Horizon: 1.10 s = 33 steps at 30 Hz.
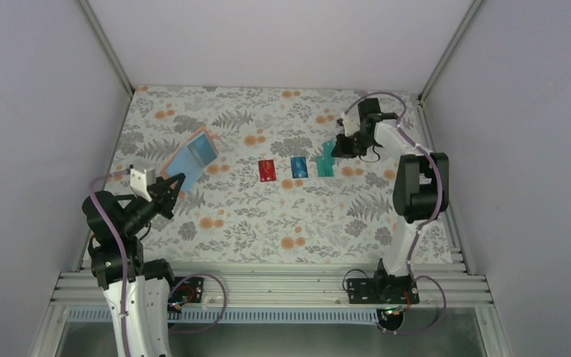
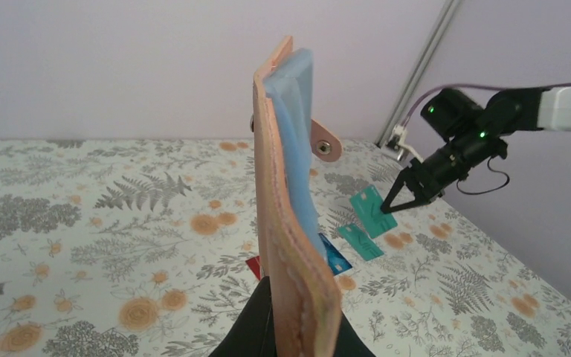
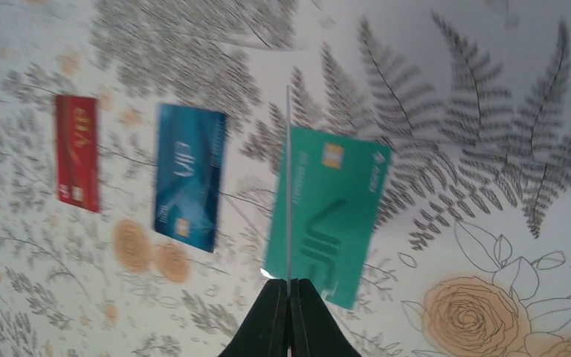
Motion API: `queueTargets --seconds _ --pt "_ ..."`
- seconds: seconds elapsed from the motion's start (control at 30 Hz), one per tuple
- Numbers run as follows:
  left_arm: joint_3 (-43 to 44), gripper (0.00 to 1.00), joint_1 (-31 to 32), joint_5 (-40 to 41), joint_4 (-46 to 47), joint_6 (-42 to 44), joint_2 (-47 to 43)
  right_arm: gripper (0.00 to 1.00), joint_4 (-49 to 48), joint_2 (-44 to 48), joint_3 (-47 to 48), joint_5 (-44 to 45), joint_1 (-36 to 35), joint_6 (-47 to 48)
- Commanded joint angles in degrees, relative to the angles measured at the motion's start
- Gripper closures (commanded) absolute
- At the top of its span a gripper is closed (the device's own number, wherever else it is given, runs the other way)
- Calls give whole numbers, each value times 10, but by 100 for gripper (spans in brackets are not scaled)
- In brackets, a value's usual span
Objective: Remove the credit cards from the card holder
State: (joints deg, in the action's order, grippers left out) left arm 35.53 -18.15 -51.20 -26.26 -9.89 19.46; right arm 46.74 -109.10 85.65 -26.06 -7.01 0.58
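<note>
The card holder [image 1: 193,152] hangs open above the table's left side, reddish-brown outside and light blue inside, with my left gripper [image 1: 172,184] shut on its near edge. In the left wrist view the card holder [image 2: 286,186] stands on edge in my left gripper [image 2: 297,294]. A red card [image 1: 268,170], a blue card [image 1: 299,166] and a teal card [image 1: 326,166] lie in a row mid-table. My right gripper [image 1: 337,151] is shut on a second teal card [image 2: 375,210], held just above the lying one. That held card [image 3: 288,186] shows edge-on in my right gripper [image 3: 288,286].
The floral tablecloth [image 1: 268,223] covers the whole table, with white walls on three sides. A metal rail [image 1: 268,286] runs along the near edge by the arm bases. The right arm's elbow [image 1: 416,182] stands over the table's right side.
</note>
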Motion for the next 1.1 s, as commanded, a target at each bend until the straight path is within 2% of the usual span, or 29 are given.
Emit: queueTargets --seconds 0.0,0.23,0.63,1.07 --pt "-5 98 -2 2 7 -10 -4 96 38 -52 5 -49 29 32" --pt "-11 98 -3 0 13 -13 -5 96 53 -114 25 -77 54 61" --pt "-13 98 -3 -3 19 -16 -1 96 73 -157 42 52 57 52" --pt "-9 98 -3 -7 23 -16 6 96 58 -185 45 74 56 54"
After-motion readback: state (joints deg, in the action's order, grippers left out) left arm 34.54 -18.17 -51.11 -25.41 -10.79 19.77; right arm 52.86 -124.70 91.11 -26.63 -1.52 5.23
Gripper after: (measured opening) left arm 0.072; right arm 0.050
